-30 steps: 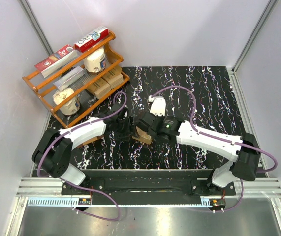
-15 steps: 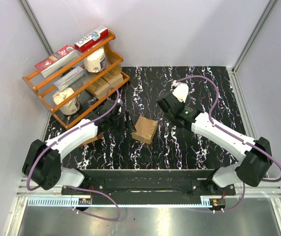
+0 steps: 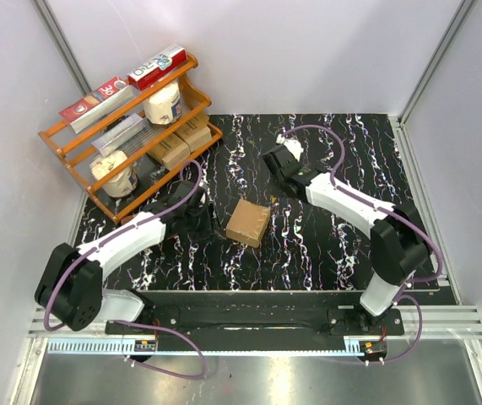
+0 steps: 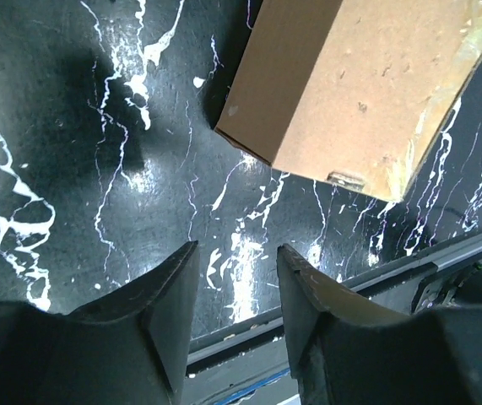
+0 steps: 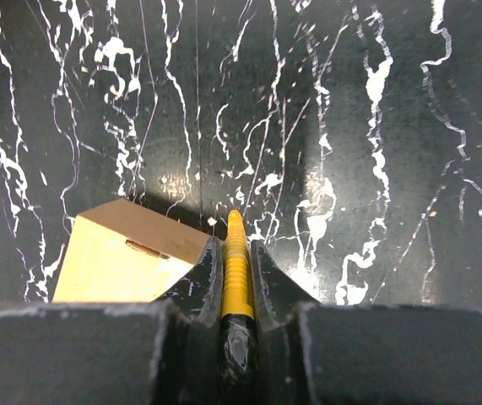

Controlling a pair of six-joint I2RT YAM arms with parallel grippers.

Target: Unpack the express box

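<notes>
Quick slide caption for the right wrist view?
Right gripper shut on a yellow ribbed tool, its tip near the express box on the black marbled table.

Overhead view, downward wrist close-ups sharing box (image 3: 248,223)

1. the express box (image 3: 248,222) is plain light brown cardboard, with glossy yellowish tape along one edge.
2. the table (image 3: 333,253) is black, veined with white like marble.
3. my left gripper (image 4: 236,253) and right gripper (image 5: 235,253) are both black.
4. the tool (image 5: 236,278) between my right fingers is yellow and ribbed, with dark tape lower down.
5. the rack (image 3: 55,128) is orange wood.
6. my cables (image 3: 315,127) are purple.
</notes>
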